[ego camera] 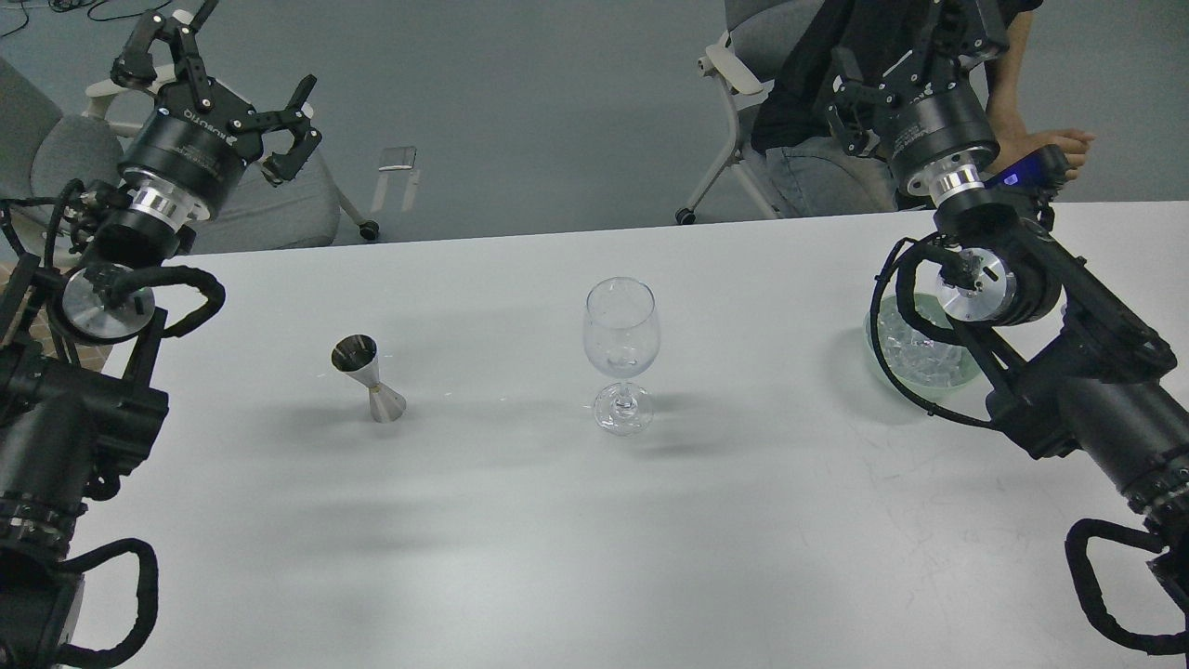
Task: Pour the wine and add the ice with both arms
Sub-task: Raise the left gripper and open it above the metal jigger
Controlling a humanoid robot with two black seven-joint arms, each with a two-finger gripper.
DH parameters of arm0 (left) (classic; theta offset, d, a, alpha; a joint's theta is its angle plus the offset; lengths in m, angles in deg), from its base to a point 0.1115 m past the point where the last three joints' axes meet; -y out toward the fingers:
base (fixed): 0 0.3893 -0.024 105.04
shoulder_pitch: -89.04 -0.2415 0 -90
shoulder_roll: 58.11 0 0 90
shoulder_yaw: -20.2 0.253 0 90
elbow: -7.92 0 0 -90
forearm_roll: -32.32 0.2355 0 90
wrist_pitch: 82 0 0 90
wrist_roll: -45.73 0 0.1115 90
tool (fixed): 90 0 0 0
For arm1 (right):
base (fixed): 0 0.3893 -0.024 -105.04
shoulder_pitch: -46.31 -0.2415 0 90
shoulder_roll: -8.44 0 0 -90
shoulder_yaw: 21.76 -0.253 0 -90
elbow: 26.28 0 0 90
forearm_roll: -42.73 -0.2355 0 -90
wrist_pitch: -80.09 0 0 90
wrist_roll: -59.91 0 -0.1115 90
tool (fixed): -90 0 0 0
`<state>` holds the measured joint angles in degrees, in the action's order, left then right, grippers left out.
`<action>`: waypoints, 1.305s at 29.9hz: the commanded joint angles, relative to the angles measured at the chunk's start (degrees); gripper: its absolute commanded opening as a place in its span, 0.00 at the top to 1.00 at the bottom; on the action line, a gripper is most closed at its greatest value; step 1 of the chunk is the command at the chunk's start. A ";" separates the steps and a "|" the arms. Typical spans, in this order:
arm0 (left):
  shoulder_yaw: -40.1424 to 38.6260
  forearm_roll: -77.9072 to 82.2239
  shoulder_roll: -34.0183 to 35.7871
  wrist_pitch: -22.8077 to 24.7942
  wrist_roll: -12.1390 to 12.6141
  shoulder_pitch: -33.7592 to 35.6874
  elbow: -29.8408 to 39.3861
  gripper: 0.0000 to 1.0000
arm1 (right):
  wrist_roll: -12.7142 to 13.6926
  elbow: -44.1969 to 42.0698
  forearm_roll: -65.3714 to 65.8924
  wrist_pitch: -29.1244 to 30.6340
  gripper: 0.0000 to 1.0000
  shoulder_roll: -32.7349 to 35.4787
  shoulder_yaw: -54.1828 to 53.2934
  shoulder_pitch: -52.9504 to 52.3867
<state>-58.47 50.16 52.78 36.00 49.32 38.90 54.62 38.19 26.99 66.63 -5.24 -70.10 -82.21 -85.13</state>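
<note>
An empty-looking clear wine glass (620,346) stands upright at the middle of the white table (594,539). To its left stands a steel double-cone jigger (369,376). No wine shows. Ice (906,342) fills a pale green bowl (878,358) at the right, partly hidden behind my right arm. My left gripper (253,51) is raised beyond the table's far left corner, open, holding nothing. My right gripper (957,23) is raised past the far edge above the bowl. Its fingers are dark against a person's black shirt and run off the top edge.
A seated person (1040,149) with a bare forearm is just behind the far right edge, close to my right gripper. Grey chairs (279,200) stand beyond the far left edge, and a white-framed chair (734,84) holds the person.
</note>
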 commanded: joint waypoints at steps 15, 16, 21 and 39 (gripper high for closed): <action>-0.61 -0.26 -1.37 0.00 -0.60 -0.39 -0.82 0.02 | 0.01 -0.90 0.09 -0.09 0.00 0.67 -0.28 0.13; -0.70 -0.26 -1.38 0.00 -0.61 -0.39 -0.82 0.02 | -0.08 -0.90 0.09 -0.09 0.00 0.67 -0.46 0.13; -1.23 -0.44 -3.22 0.00 -0.87 -0.83 -0.73 0.02 | -0.25 -0.90 -0.09 -0.27 0.00 1.55 -2.22 2.06; -0.88 -1.14 -3.31 0.00 -2.01 -2.59 -3.37 0.02 | -0.17 -2.48 -0.17 -0.88 0.00 2.78 -2.13 4.44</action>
<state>-59.61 49.15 49.59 36.00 47.61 35.88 52.78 38.00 24.67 66.43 -6.10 -67.29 -84.33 -81.17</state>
